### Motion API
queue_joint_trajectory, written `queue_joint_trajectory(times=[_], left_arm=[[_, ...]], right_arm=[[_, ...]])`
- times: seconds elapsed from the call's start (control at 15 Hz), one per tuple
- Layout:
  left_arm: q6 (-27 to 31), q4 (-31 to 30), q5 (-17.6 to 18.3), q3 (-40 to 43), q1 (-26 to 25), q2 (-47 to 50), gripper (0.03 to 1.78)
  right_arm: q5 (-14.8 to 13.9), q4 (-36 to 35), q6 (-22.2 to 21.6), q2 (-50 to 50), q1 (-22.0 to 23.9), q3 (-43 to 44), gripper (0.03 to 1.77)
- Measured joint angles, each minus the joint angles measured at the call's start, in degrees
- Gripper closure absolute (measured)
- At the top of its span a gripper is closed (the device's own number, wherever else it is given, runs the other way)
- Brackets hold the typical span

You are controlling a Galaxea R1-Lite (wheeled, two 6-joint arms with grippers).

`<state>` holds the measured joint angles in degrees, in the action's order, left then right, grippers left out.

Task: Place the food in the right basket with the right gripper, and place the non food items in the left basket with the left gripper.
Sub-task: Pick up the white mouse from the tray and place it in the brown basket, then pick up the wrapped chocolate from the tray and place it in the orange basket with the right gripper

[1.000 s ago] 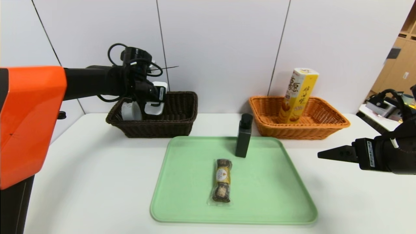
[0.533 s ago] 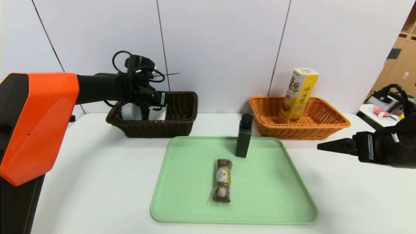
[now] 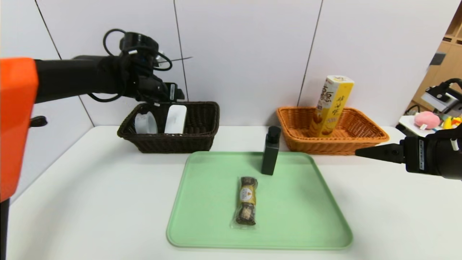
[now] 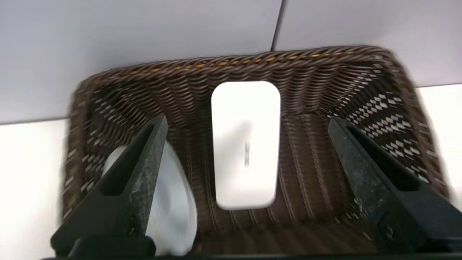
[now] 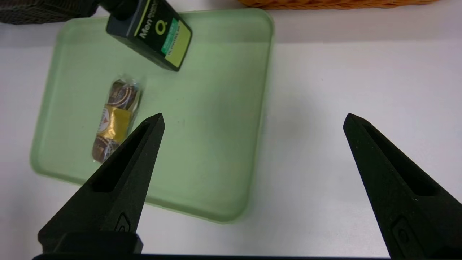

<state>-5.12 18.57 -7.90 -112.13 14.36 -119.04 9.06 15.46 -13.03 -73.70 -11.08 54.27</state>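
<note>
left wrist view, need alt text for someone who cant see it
The open left gripper hangs above the dark brown basket, its fingers spread wide and holding nothing. A white rounded-rectangle object lies inside the basket, with a second white item beside it, partly hidden by one finger.

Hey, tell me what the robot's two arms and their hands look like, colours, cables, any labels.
The left arm has an orange shell near the body, then matte black links with looped black cables by the wrist. The left hand carries a small white label. The right hand has long, tapered black fingers with slotted recesses and a white barcode-like sticker on its black housing.
</note>
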Motion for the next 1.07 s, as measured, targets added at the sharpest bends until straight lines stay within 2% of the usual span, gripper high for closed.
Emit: queue_joint_trajectory(times=[0.13, 0.33, 0.47, 0.6, 0.8, 1.07], left_arm=[[-3.17, 5.08, -0.91, 3.21, 0.57, 7.06, 0.20], [-7.03, 10.31, -2.32, 16.32, 3.39, 19.57, 0.17], [-7.80, 11.41, -3.64, 26.93, 5.42, 28.05, 0.16], [-8.33, 11.73, -4.58, 36.28, 6.74, 35.50, 0.14], [-8.77, 11.84, -5.00, 47.93, 7.39, 44.76, 0.14], [-8.94, 11.82, -4.86, 57.42, 7.61, 52.33, 0.12]], right_arm=[[-3.36, -0.11, -0.79, 1.49, -5.36, -1.13, 0.09], [-12.61, -0.44, -3.56, 2.12, -15.54, -2.18, 0.09], [-18.98, -0.20, -6.31, 0.39, -23.20, -0.87, 0.09], [-23.82, 0.13, -9.92, -3.66, -28.82, 2.84, 0.09], [-25.32, 2.23, -15.65, -10.97, -33.49, 11.33, 0.09], [-25.23, 13.81, -25.17, -22.77, -36.73, 27.84, 0.09]])
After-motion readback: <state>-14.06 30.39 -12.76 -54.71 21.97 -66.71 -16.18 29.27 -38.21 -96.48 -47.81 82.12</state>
